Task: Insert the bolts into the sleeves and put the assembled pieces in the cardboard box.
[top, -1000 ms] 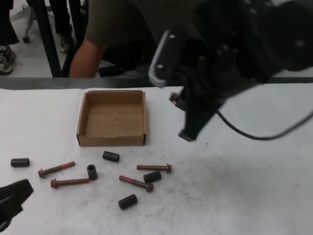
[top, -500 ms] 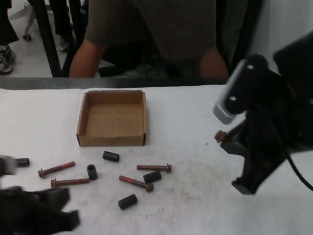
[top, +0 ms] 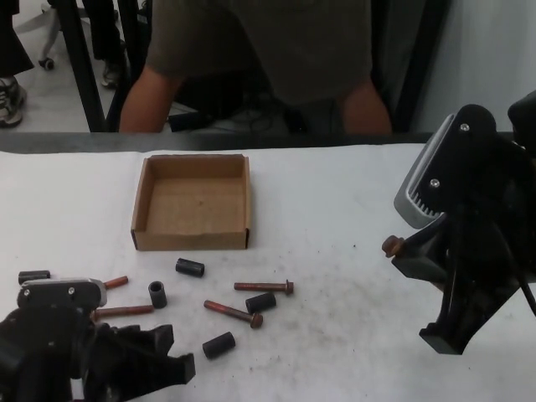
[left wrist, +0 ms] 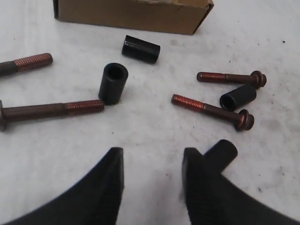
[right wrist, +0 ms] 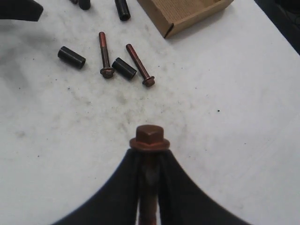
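- My right fingers (right wrist: 117, 187) are pinched shut on a bolt (right wrist: 149, 139), its head poking out past the tips. Within the last second they swing from beside the cardboard box (top: 191, 239) out to the right side of the worktop (top: 335, 335), well apart from it.
- My left fingers (left wrist: 105, 187), spread open and empty, come in from the near-left edge and now hang over the loose parts, with a lying sleeve (left wrist: 224, 152) just beside one tip.
- I judge a sleeve pick-up comes next, then mating; the box holds nothing yet.
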Available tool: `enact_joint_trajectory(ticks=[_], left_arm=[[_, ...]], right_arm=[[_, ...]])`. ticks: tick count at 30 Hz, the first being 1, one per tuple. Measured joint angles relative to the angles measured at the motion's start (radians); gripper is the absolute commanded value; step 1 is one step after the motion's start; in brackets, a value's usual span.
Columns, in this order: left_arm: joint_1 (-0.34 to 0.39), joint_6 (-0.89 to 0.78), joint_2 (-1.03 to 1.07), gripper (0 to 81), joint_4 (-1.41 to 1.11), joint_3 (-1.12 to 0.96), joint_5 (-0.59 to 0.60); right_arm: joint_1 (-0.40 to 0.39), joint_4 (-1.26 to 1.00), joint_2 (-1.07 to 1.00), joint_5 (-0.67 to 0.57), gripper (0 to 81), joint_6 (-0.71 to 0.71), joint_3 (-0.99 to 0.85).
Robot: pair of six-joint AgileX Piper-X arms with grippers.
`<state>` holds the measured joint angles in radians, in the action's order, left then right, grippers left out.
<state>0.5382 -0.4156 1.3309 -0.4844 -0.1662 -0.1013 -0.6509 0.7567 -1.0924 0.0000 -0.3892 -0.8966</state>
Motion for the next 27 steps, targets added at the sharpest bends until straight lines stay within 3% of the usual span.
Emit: enact_joint_trajectory(ticks=[6,18,27], left_arm=[[0.000,0.017,0.002,39.5,-0.023,-0.013,-0.082],[-0.002,0.018,0.094,39.5,-0.022,-0.084,-0.087],[-0.017,0.008,0.187,38.8,0.204,-0.258,-0.084]], right_arm=[[0.000,0.000,0.000,-0.041,0.2,0.000,0.000],[0.000,-0.007,0.000,-0.051,0.2,0.000,0.001],[0.000,-0.007,0.000,-0.051,0.2,0.000,0.001]])
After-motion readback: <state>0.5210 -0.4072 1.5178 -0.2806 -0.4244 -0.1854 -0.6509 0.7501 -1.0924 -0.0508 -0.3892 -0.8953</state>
